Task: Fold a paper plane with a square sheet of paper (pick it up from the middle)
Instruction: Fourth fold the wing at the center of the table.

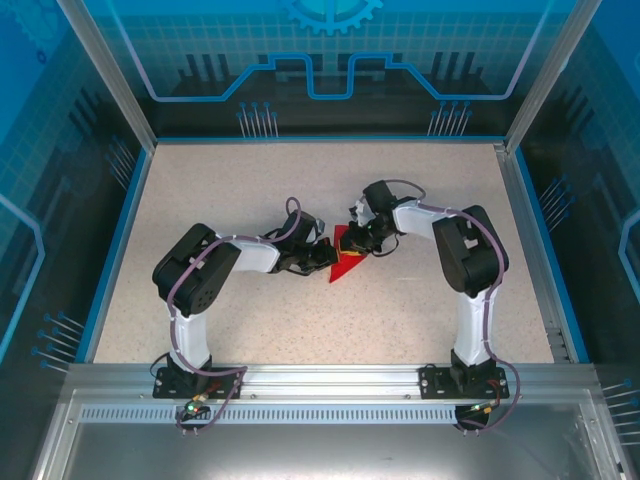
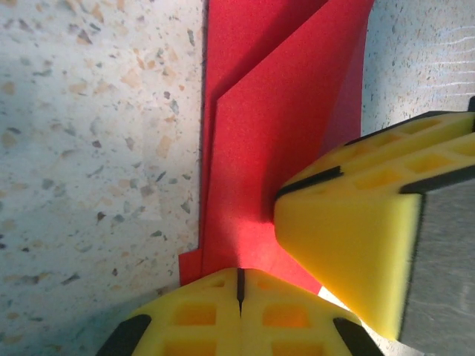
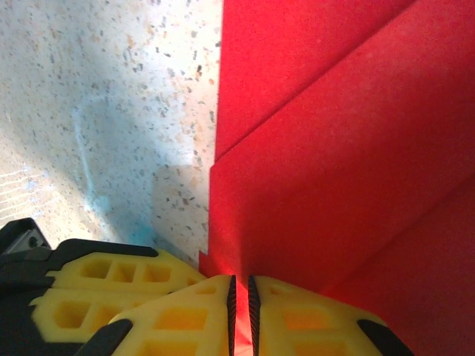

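Creasing is judged underway: square sheet of paper (image 3: 334, 170) pinched by left gripper, right gripper part open alongside; a slide along the fold is needed next.

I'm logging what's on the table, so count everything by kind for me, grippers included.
Folded red paper: 1
Grippers: 2, the left gripper and the right gripper
Total: 3

Speckled beige table (image 1: 250, 180) inside blue-patterned glass walls (image 1: 400, 50).
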Tool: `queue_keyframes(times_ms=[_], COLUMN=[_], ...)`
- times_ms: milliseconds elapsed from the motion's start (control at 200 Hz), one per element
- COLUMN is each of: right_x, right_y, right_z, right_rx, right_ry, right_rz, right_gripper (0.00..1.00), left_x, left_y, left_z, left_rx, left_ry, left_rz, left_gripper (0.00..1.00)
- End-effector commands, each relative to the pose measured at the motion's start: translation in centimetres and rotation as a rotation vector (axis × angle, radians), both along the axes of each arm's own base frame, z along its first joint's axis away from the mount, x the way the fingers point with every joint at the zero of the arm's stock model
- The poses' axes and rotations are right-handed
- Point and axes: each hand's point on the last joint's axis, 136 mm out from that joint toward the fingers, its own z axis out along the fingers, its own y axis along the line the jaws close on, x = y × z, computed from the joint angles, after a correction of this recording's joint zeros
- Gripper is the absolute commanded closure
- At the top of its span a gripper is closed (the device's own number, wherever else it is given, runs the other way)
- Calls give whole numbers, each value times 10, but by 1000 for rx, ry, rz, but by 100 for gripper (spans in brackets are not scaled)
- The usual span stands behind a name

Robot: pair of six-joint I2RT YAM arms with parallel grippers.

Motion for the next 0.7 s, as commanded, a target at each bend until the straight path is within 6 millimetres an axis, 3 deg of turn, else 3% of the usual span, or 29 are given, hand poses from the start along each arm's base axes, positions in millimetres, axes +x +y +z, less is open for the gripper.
queue_keyframes(times_ms=[0,255,440,525,695], right_x=[0,13,26,20,3], right_y=[-10,-26,-16,-10,-2], right_z=[-15,-26,11,16,-3], right_rx=[-24,-70,25,33,25], right_ry=[25,16,-64,-70,-18], right_rz=[9,-1,-1,20,46], right_gripper=[85,86,86,86,90], left_x=[-18,-24,-24,-24,-23], left_y=[19,22,22,21,21], left_z=[-36,-40,-40,-39,-39], left_rx=[122,151,158,157,164], left_ry=[110,146,151,150,149], left_rz=[24,9,2,-4,-7], left_gripper=[100,100,100,100,100])
